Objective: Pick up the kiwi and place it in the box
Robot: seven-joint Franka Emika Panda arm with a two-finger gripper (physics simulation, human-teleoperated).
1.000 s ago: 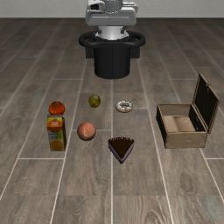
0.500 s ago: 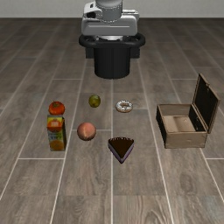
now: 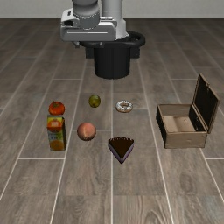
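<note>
Arm (image 3: 94, 24) swung toward exterior view's left; grip unreadable. Kiwi (image 3: 94, 101) stands free; box (image 3: 182, 128) open.

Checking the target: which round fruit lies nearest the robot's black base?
The small olive-green kiwi; the pink round peach and red round fruit lie farther away.

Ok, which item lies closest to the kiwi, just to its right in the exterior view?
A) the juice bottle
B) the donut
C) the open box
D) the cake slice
B: the donut lies just to the exterior view's right of the kiwi, while the cake slice lies lower in the view and the open box stands far off to the right.
</note>
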